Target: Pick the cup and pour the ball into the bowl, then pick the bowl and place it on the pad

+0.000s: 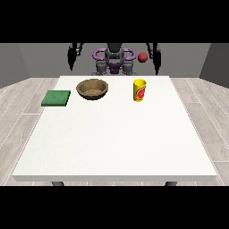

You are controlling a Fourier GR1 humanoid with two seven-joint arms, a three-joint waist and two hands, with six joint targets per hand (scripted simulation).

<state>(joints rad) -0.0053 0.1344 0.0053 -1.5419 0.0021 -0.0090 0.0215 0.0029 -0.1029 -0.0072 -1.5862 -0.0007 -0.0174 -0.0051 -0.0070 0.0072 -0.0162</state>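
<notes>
The yellow cup [139,90] was seen standing upright on the white table [116,143], in the far half and toward the view's right, its long axis vertical and its mouth upward. A red ball [142,57] was seen not in the cup but above and behind it, apart from the rim, in the air near the hand at the view's right [156,68]. That hand was held beyond the table's far edge, so the cup lay below it and toward the camera; it was judged much the nearer of the two to the cup. The hand at the view's left [70,60] was raised beyond the far left corner, well apart from the cup. The fingers of neither hand could be made out, so it could not be told whether they were spread or curled. The brown bowl [92,88] was set left of the cup, with the green pad [56,98] further left, near the table's edge. A red mark was seen on the cup's side, but no writing could be read.
</notes>
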